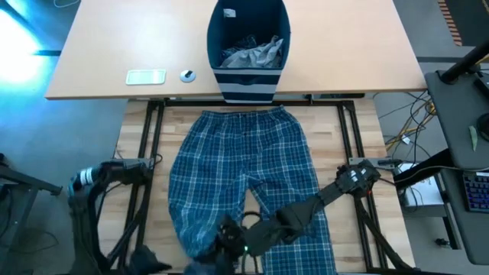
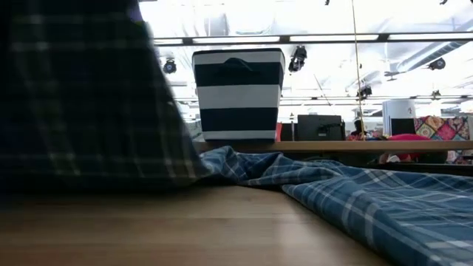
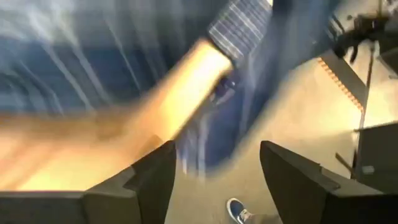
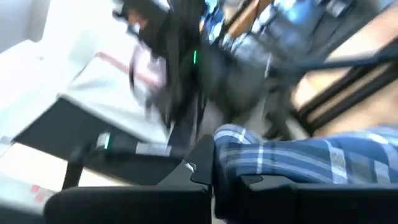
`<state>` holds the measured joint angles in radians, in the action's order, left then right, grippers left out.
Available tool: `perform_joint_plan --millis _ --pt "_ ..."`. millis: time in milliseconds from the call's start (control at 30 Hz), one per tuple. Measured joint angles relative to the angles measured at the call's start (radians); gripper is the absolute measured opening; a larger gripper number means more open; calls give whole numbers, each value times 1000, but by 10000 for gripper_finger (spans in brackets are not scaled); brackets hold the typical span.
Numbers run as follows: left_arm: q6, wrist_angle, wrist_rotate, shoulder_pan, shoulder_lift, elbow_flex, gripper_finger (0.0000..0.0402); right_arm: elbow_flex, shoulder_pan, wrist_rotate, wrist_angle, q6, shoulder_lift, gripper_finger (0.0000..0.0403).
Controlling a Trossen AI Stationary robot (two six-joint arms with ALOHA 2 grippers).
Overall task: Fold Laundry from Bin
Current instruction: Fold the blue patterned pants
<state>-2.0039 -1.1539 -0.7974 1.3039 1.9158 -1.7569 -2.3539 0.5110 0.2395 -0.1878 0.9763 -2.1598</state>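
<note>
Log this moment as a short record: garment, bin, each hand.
garment: plaid trousers spread flat on the wooden table, waistband toward the bin
bin: navy striped bin on the far table, grey cloth inside
right hand: right hand shut on a trouser edge near the left leg's hem
left hand: left hand open, holding nothing

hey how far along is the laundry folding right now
Done: plaid trousers are out of the bin and spread flat, unfolded. In hand: the right gripper has its jaws shut on a trouser leg; the left gripper is open, holding nothing. Left: folding them, plus the grey clothes in the bin.
</note>
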Motion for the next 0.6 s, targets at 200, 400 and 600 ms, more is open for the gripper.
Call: perform_joint_plan --millis 200,400,600 --pt "81 2 -64 4 180 -108 230 -1 -61 87 -38 7 27 8" --pt "-72 -400 -95 1 365 -267 246 0 -73 80 -38 34 27 8" --pt "-53 -279 -119 -33 406 -201 271 0 -71 76 -26 37 41 8"
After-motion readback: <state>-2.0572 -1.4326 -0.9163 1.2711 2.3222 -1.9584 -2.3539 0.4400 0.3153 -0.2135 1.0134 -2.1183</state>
